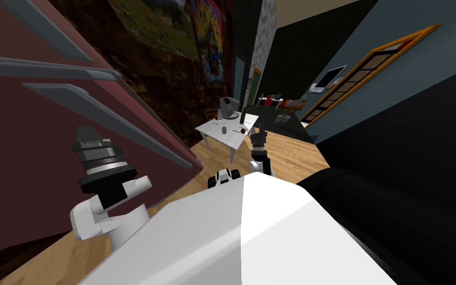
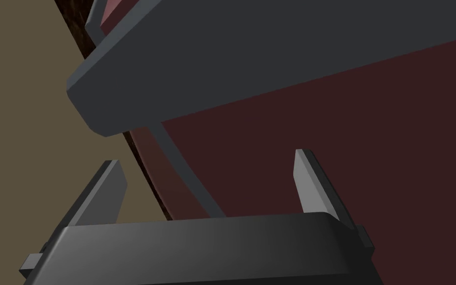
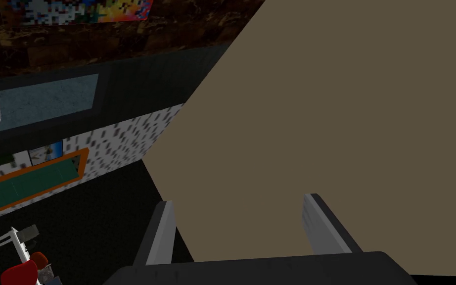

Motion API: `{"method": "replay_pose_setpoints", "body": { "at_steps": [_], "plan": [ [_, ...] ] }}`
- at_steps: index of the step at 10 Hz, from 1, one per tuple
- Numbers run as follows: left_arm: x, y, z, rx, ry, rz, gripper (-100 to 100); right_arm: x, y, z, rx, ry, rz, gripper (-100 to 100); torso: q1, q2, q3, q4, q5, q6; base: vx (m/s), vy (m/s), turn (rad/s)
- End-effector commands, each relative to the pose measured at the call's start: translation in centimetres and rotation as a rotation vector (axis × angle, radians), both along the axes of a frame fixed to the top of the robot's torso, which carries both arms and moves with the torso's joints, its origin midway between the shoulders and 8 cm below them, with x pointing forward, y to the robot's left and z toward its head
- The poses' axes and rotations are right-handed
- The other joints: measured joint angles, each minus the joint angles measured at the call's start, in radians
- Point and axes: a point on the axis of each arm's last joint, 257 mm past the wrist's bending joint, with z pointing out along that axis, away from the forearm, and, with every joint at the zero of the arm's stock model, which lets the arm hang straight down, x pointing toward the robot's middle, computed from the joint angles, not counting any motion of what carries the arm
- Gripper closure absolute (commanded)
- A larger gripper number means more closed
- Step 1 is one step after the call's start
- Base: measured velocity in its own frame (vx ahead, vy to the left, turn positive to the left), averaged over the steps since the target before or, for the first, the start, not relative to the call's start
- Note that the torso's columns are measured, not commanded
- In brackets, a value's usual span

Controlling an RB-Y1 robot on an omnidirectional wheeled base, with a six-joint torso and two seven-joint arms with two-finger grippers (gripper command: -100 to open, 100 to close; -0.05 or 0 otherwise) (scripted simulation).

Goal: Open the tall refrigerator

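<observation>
Refrigerator (image 1: 34,163): dark red, tall, taking up the left side of the head frame; long grey bars run across its front.
Door: looks closed, with no gap showing along its edge, so I judge the opening not yet begun.
Handle (image 2: 271,64): a thick grey bar, standing just beyond the fingertips in the left wrist view, with the red door face behind it.
Left gripper (image 2: 209,161): fingers spread, nothing between them; in the head frame it is raised at centre left, close against the refrigerator front and under the lowest bar.
Right gripper (image 3: 239,202): fingers spread and empty; small in the middle of the head frame, pointing up toward the ceiling, to the right of the white surface (image 1: 237,139) with its cups and bottle.
Step in hand: most likely lining up on the handle before closing on it.
Risk, missed grasp: the bar lies ahead of the fingers and not between them; closing now would likely pinch air.
Risk, collision: pushing on at this slant could drive a fingertip into the door face or the bar's underside.
Risk, slip: the bar looks smooth, so a shallow hold may slide off once the pull begins.
</observation>
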Motion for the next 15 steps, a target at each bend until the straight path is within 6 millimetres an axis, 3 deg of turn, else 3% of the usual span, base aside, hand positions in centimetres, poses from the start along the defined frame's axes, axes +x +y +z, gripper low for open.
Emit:
{"method": "replay_pose_setpoints", "body": {
  "at_steps": [1, 2, 3, 5, 6, 8, 9, 11, 12, 15],
  "plan": [
    [-0.1, 3.7, 0.6, -0.023, 0.014, 0.080, -100, 0.0, 0.0, 0.0, 0.000, 0.000, 0.000, 0, -0.001, -0.002, -0.001, -0.001, 0.000, 0.001, 0.051, -0.037, -0.112],
    [-0.3, 5.7, 1.1, -0.035, 0.015, 0.122, -100, 0.0, 0.0, 0.0, 0.000, 0.000, 0.000, 0, 0.001, -0.002, -0.001, -0.001, 0.000, -0.001, 0.052, -0.032, -0.162],
    [-0.4, 5.9, 1.1, -0.037, 0.017, 0.129, -100, 0.0, 0.0, 0.0, 0.000, 0.000, 0.000, 0, 0.001, -0.002, -0.001, -0.001, 0.000, 0.000, 0.043, -0.023, -0.093],
    [-1.1, 9.4, 2.3, -0.062, 0.011, 0.204, -100, 0.0, 0.0, 0.0, 0.000, 0.000, 0.000, 0, 0.000, -0.001, -0.001, 0.000, 0.000, 0.000, 0.055, -0.038, -0.225],
    [-1.4, 10.0, 2.3, -0.069, 0.016, 0.219, -100, 0.0, 0.0, 0.0, 0.000, 0.000, 0.000, 0, -0.001, -0.002, -0.001, -0.001, 0.000, 0.000, 0.049, -0.029, -0.090],
    [-2.6, 13.5, 3.8, -0.098, 0.000, 0.293, -100, 0.0, 0.0, 0.0, 0.000, 0.000, 0.000, 0, 0.000, -0.001, -0.001, 0.000, 0.000, 0.000, 0.062, -0.037, -0.169],
    [-2.6, 13.6, 3.6, -0.104, 0.006, 0.297, -100, 0.0, 0.0, 0.0, 0.000, 0.000, 0.000, 0, 0.000, -0.003, -0.002, -0.001, 0.000, 0.000, 0.055, -0.023, -0.104],
    [-3.9, 16.7, 5.3, -0.137, -0.014, 0.363, -100, 0.0, 0.0, 0.0, 0.000, 0.000, 0.000, 0, 0.000, -0.001, -0.001, 0.000, 0.000, 0.000, 0.059, -0.028, -0.176],
    [-3.9, 16.8, 5.3, -0.140, -0.012, 0.365, -100, 0.0, 0.0, 0.0, 0.000, 0.000, 0.000, 0, 0.000, -0.001, -0.001, 0.000, 0.000, 0.000, 0.050, -0.013, -0.070],
    [-6.1, 20.7, 8.0, -0.189, -0.051, 0.447, -100, 0.0, 0.0, 0.0, 0.000, 0.000, 0.000, 0, 0.000, -0.002, -0.001, -0.001, 0.000, 0.000, 0.063, -0.017, -0.165]
  ]
}}
